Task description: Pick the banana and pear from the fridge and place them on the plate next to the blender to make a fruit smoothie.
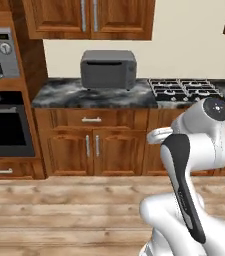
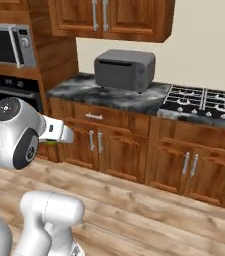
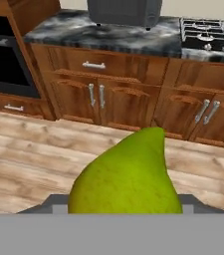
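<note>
The jaws grip the pear (image 3: 128, 174), which sits at 6 o'clock in the hand view with its narrow end pointing up toward 12. Past it runs the pale wooden floor (image 3: 29, 154), then brown cabinets (image 3: 108, 94) under a dark marbled desk (image 3: 83, 35). On the desk stands a grey toaster oven (image 1: 108, 69), with a gas hob (image 1: 185, 89) at its 3 o'clock
</note>
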